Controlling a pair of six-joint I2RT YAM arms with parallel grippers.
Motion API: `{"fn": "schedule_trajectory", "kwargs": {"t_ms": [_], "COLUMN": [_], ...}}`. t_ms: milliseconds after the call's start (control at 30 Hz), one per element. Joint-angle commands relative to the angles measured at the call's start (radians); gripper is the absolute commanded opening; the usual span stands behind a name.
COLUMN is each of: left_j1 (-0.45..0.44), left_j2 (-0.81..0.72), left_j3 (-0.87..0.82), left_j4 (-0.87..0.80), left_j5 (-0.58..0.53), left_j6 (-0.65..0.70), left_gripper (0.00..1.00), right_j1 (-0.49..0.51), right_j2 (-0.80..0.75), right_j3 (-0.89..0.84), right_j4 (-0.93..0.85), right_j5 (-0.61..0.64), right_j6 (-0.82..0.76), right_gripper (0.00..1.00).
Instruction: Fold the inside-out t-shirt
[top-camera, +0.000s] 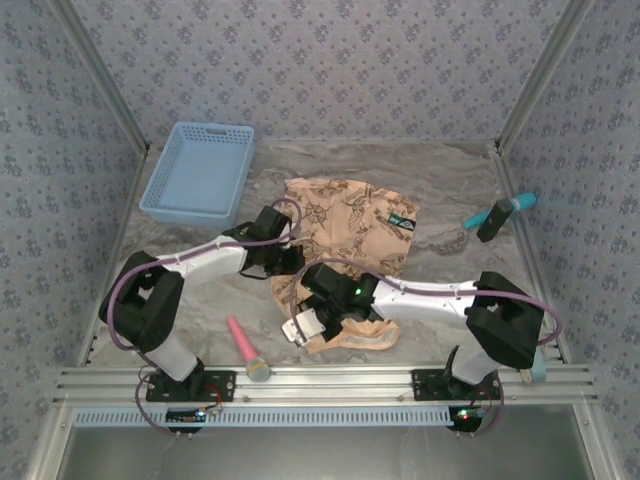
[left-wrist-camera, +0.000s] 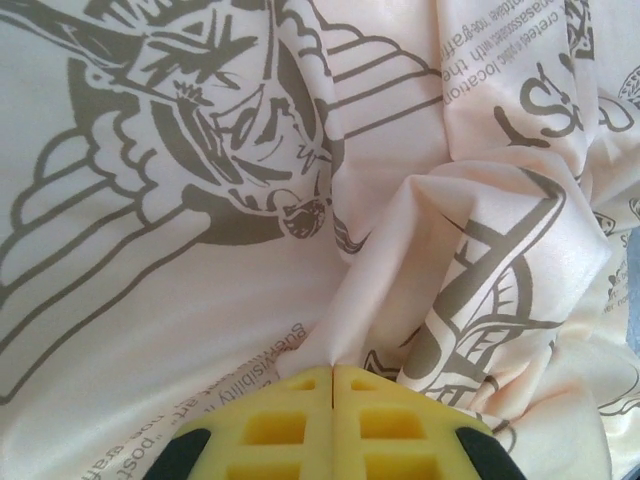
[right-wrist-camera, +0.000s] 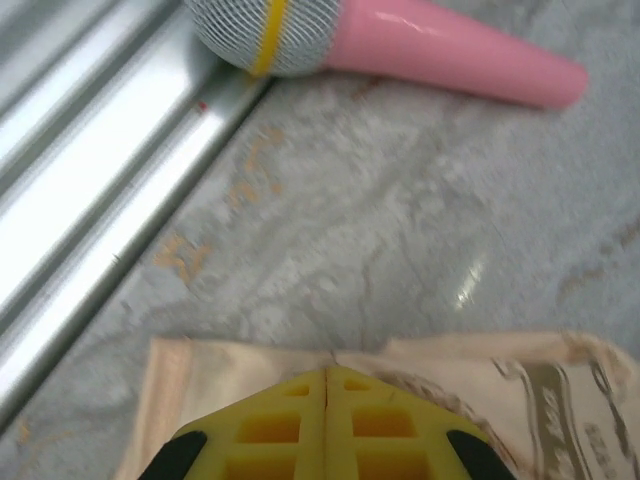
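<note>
The inside-out t-shirt (top-camera: 352, 228) lies crumpled in the middle of the table, peach cloth with dark brown emblems. At the shirt's left edge sits my left gripper (top-camera: 288, 260). In the left wrist view its yellow jaws are shut (left-wrist-camera: 333, 371) on a raised fold of the t-shirt (left-wrist-camera: 200, 250). My right gripper (top-camera: 308, 330) is at the shirt's near-left corner. Its jaws (right-wrist-camera: 327, 372) are shut on the pale hem of the t-shirt (right-wrist-camera: 230, 390), which puckers at the tips.
A pink microphone (top-camera: 245, 350) (right-wrist-camera: 450, 50) lies by the near metal rail (right-wrist-camera: 90, 190), just left of my right gripper. A blue basket (top-camera: 198, 172) stands at the back left. A teal tool (top-camera: 500, 212) lies at the right edge.
</note>
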Motion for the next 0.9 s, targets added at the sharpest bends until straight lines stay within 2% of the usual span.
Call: {"fn": "schedule_trajectory", "kwargs": {"t_ms": [0, 67, 100, 133, 167, 200, 333, 467, 533, 567, 600, 700, 733, 800, 867], "left_j1": [0.007, 0.007, 0.007, 0.007, 0.008, 0.009, 0.028, 0.045, 0.044, 0.041, 0.037, -0.005, -0.028, -0.07, -0.094], "left_j2": [-0.012, 0.002, 0.006, 0.001, -0.008, -0.023, -0.115, -0.211, -0.248, -0.263, -0.277, -0.292, -0.286, -0.265, -0.235], "left_j3": [0.027, 0.027, 0.027, 0.023, 0.021, 0.014, -0.02, -0.076, -0.112, -0.13, -0.152, -0.196, -0.198, -0.195, -0.189], "left_j4": [-0.029, -0.027, -0.025, -0.027, -0.031, -0.036, -0.081, -0.123, -0.121, -0.114, -0.104, -0.074, -0.073, -0.072, -0.072], "left_j5": [-0.015, 0.0, 0.009, 0.011, 0.008, 0.003, -0.035, -0.046, -0.014, 0.002, 0.014, 0.045, 0.046, 0.028, -0.001], "left_j6": [-0.023, -0.029, -0.031, -0.032, -0.032, -0.031, -0.018, -0.002, 0.001, -0.005, -0.016, -0.033, -0.036, -0.039, -0.034], "left_gripper": [0.0, 0.03, 0.1, 0.21, 0.33, 0.39, 0.48, 0.56, 0.56, 0.56, 0.56, 0.56, 0.56, 0.57, 0.58], "right_j1": [0.074, 0.073, 0.068, 0.064, 0.059, 0.045, -0.051, -0.145, -0.208, -0.235, -0.267, -0.36, -0.379, -0.401, -0.428], "right_j2": [0.053, 0.069, 0.06, 0.045, 0.027, -0.004, -0.153, -0.346, -0.433, -0.462, -0.485, -0.524, -0.531, -0.537, -0.521], "right_j3": [0.009, 0.006, -0.006, -0.023, -0.037, -0.06, -0.139, -0.25, -0.277, -0.281, -0.277, -0.247, -0.239, -0.216, -0.152], "right_j4": [-0.002, 0.056, 0.094, 0.139, 0.173, 0.199, 0.285, 0.406, 0.424, 0.42, 0.399, 0.325, 0.315, 0.293, 0.12], "right_j5": [0.028, -0.011, -0.031, -0.03, -0.032, -0.045, -0.101, -0.043, 0.017, 0.043, 0.08, 0.133, 0.19, 0.381, 0.63], "right_j6": [-0.033, 0.02, 0.043, 0.072, 0.091, 0.106, 0.199, 0.289, 0.373, 0.417, 0.472, 0.655, 0.735, 0.932, 1.225], "right_gripper": [0.0, 0.0, 0.07, 0.23, 0.31, 0.42, 0.44, 0.45, 0.51, 0.72, 1.0, 1.0, 1.0, 1.0, 1.0]}}
